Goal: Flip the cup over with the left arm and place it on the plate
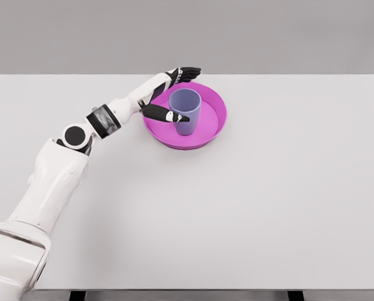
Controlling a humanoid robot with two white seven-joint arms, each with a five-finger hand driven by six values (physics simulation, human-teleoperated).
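Table (pixel 249 213): one, white, rectangular, with a plain matte top that fills most of the view. Its far edge is seen against a plain grey backdrop (pixel 287 34). Two dark supports (pixel 295 295) are seen below the near edge, at the bottom of the picture.

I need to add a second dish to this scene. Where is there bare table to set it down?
The table is bare right of the plate and along the whole front. It is crowded at the plate itself: the cup stands in it, the left hand is around it, and the arm crosses the left side.
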